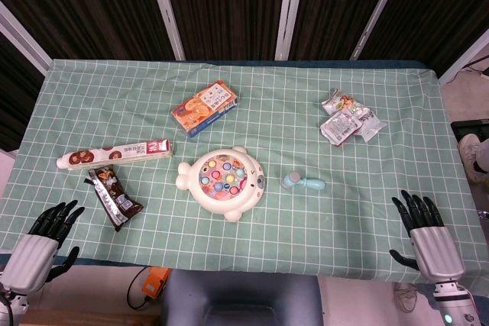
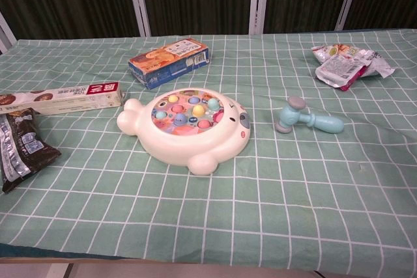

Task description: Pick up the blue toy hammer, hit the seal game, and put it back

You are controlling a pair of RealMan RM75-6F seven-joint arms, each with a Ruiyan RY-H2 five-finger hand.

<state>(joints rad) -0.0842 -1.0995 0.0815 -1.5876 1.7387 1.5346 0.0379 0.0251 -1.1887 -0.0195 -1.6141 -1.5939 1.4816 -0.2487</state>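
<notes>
Hammer (image 1: 303, 182) lies centre-right of frame, just right of the seal game (image 1: 221, 182), handle pointing right; your right hand (image 1: 422, 234), empty with fingers spread at lower right, is nearer than your left hand (image 1: 43, 243), likewise empty.

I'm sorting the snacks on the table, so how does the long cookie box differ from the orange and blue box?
The long cookie box is slim, mostly white with red, near the left edge. The orange and blue box is shorter, wider, lying farther back near the middle. Both lie flat on the green checked cloth, untouched.

The chest view's left edge crops the long biscuit box (image 2: 62, 97) and dark wrapper (image 2: 19, 148).
</notes>
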